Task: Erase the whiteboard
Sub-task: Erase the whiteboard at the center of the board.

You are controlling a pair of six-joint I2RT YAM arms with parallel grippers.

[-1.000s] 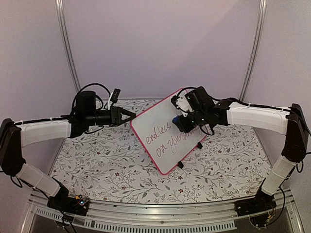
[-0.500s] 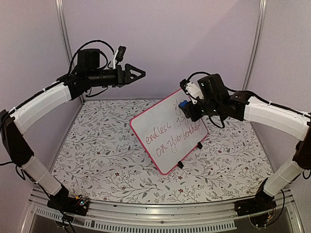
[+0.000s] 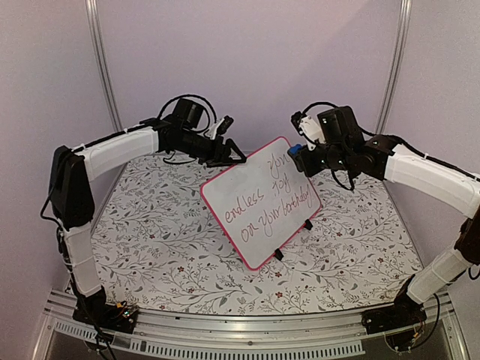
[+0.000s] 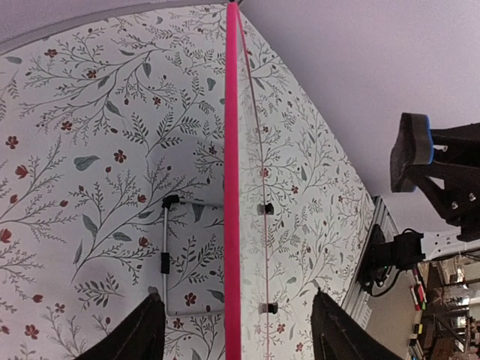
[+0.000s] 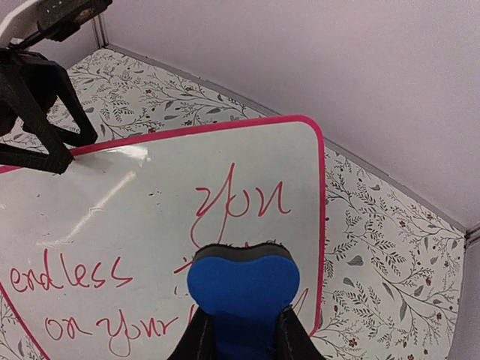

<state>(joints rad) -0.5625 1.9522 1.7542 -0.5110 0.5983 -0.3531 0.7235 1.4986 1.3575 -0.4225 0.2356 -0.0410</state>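
Table (image 3: 150,255), covered in a floral cloth, spans the view. The whiteboard (image 3: 251,199) stands at its centre, leaning back on two black clip feet (image 3: 278,254), its pink-framed face turned toward the near right. It bears red handwriting (image 3: 262,206) in three lines.

The left gripper (image 3: 232,157) is at the board's far-left upper edge. In the left wrist view its fingers (image 4: 146,334) stand apart on either side of the frame, touching neither face. The right gripper (image 3: 300,154) hangs just off the board's far-right corner, its fingers clamped on a blue eraser (image 5: 241,289) whose pad faces the writing without visibly touching it.

Step in hand, as judged: bracing the board before the first wipe. Next, the left fingers would need to close on the frame so the board does not tip. The eraser would then need to press flat and sweep along the lines.

Hard to make out:
- In the right wrist view the eraser hides the middle of the writing.
- The left wrist view shows the board edge-on only, with a wire prop (image 4: 164,255) behind it.
- Whether any strokes are already smudged cannot be told.
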